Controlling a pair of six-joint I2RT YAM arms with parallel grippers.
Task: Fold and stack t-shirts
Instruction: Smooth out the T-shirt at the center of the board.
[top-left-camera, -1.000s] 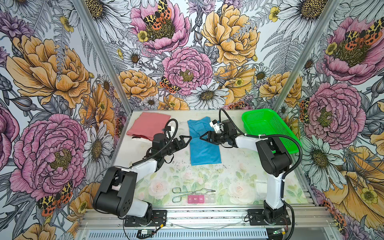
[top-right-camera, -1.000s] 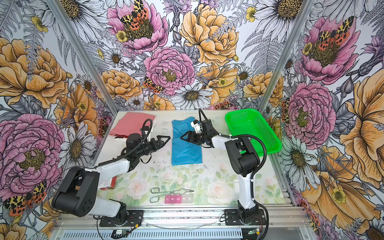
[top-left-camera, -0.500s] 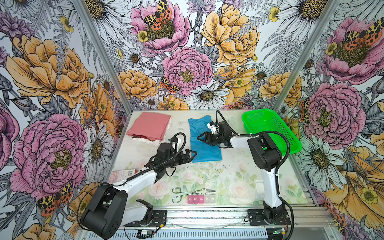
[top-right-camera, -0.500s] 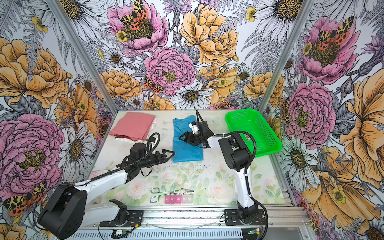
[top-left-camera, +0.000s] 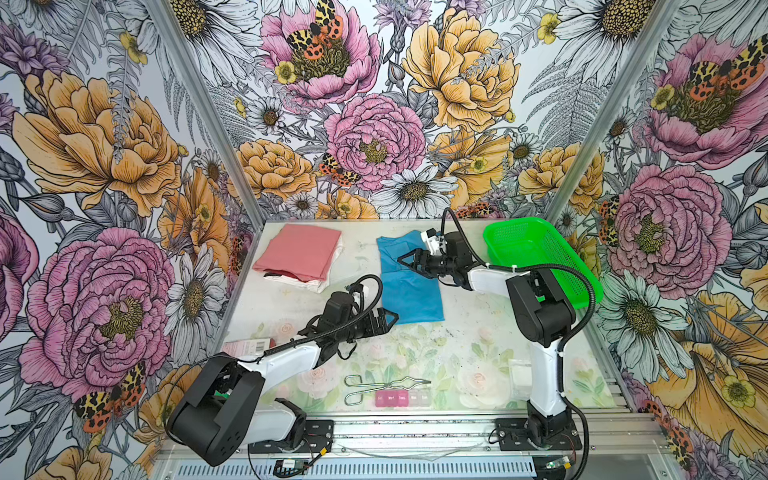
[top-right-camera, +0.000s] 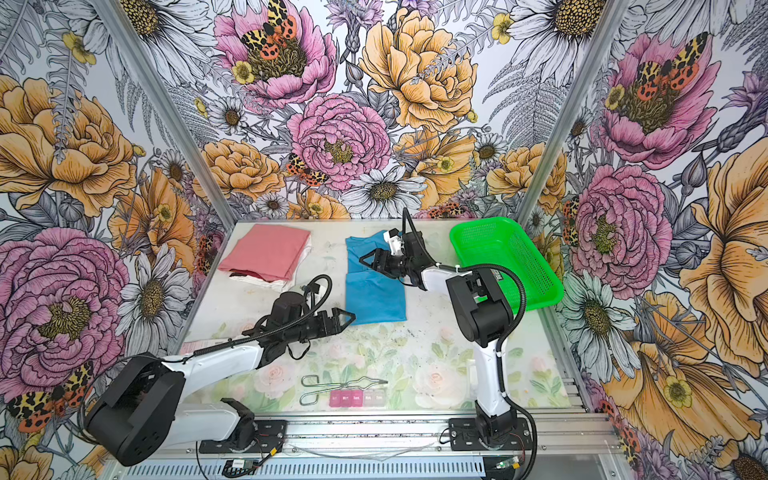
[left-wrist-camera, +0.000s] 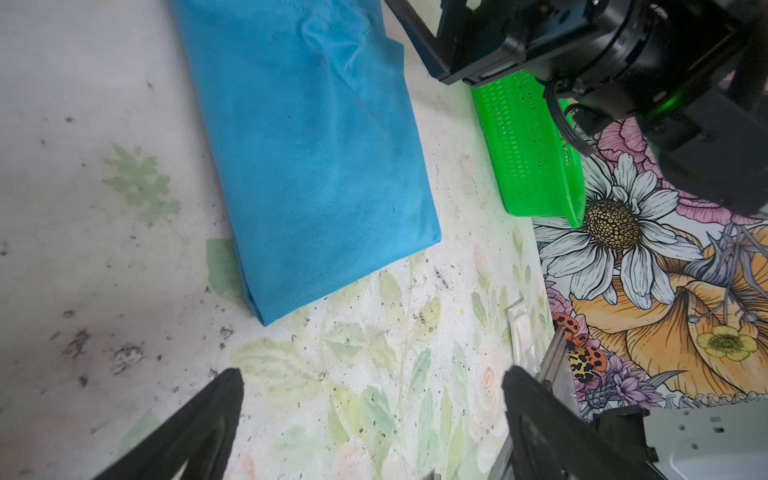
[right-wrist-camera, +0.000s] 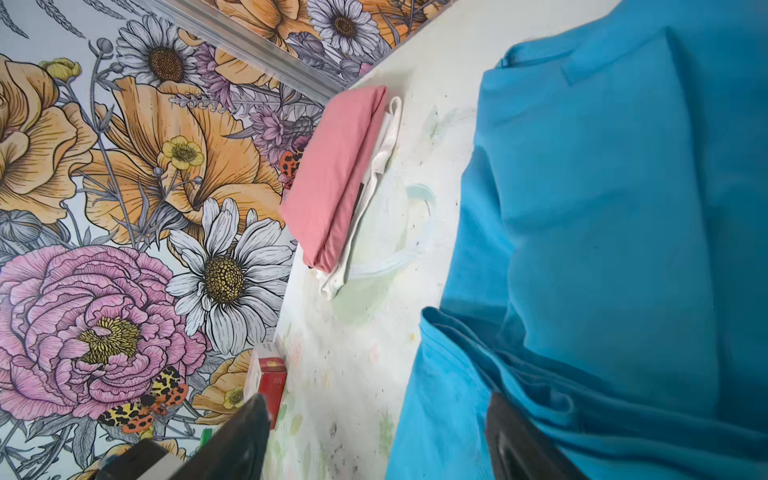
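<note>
Shirt (top-left-camera: 411, 291), sky-blue, lies mid-frame in a top view, folded to a long strip — long axis up-down in frame, rumpled end uppermost. Left gripper (top-left-camera: 386, 321) just beside its lower left corner and right gripper (top-left-camera: 404, 261) over its upper part are both spread, empty.
</note>
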